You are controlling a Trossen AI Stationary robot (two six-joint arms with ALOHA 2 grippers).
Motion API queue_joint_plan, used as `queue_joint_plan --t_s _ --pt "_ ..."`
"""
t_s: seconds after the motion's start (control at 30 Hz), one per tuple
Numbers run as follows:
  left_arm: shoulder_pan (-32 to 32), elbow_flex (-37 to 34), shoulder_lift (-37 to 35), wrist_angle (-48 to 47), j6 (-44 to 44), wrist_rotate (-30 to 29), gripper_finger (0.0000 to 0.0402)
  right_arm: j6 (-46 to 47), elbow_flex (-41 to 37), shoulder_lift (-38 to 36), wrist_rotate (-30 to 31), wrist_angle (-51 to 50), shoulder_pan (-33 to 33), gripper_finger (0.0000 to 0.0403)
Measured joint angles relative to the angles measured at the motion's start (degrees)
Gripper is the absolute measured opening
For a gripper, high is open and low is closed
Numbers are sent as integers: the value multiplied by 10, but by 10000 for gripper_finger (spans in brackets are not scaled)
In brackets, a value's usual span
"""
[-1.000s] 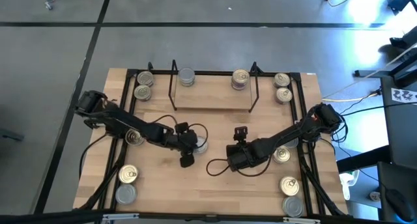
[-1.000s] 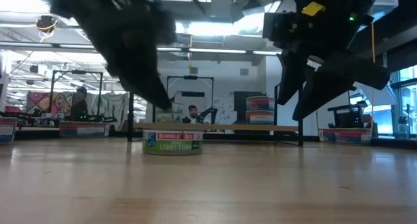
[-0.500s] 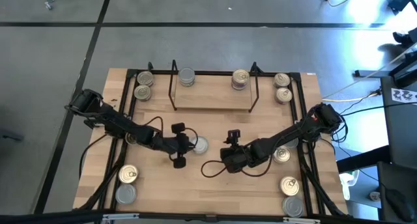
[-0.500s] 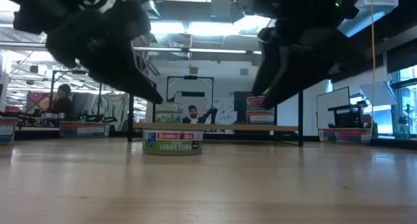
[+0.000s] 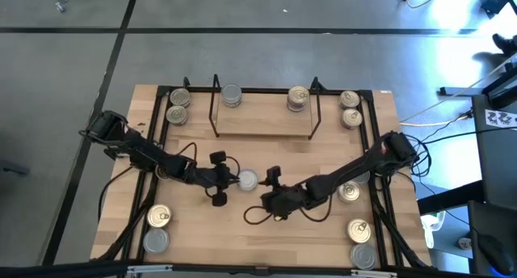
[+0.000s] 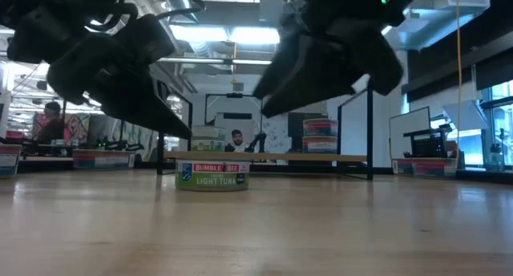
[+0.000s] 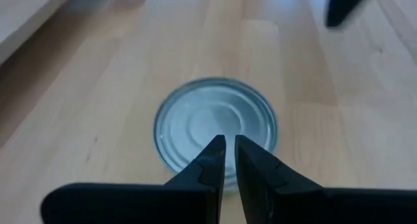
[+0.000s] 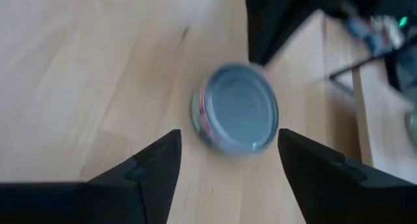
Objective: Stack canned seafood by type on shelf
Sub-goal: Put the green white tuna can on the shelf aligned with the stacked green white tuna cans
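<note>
At the centre of the overhead frame I'm lining my right gripper (image 5: pixel 268 183), fingers apart, on the silver-topped tin (image 5: pixel 247 179), my left gripper (image 5: pixel 227 176) pinched together just beside it, risking a clash or nudging it away.

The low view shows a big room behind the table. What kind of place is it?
Probably a robot lab or workshop. Behind the shelf are long benches, ceiling lights and a seated person, and both robot arms hang over a tuna tin on the table.
</note>
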Motion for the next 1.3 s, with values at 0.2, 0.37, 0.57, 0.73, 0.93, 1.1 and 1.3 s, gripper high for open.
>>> queue_joint_plan --t_s 0.2,0.37,0.57,0.73,0.93,1.1,1.3 --pt "13 -16 8 20 -5 0 33 -51 0 25 -15 75 -15 254" --pt "11 -16 10 20 -6 10 33 -54 0 27 -16 80 -25 254" --pt "13 -16 10 11 -2 14 33 -54 0 27 -31 83 -34 254" --pt "16 -16 10 12 -1 15 33 -53 0 27 -35 83 -34 254" --pt "16 16 6 -41 -6 33 33 -52 0 27 -35 83 -34 254" --pt "17 116 8 -234 -8 39 33 -51 0 27 -35 82 -34 254" --pt "28 129 9 -277 3 41 33 -41 0 27 -35 77 -34 254"
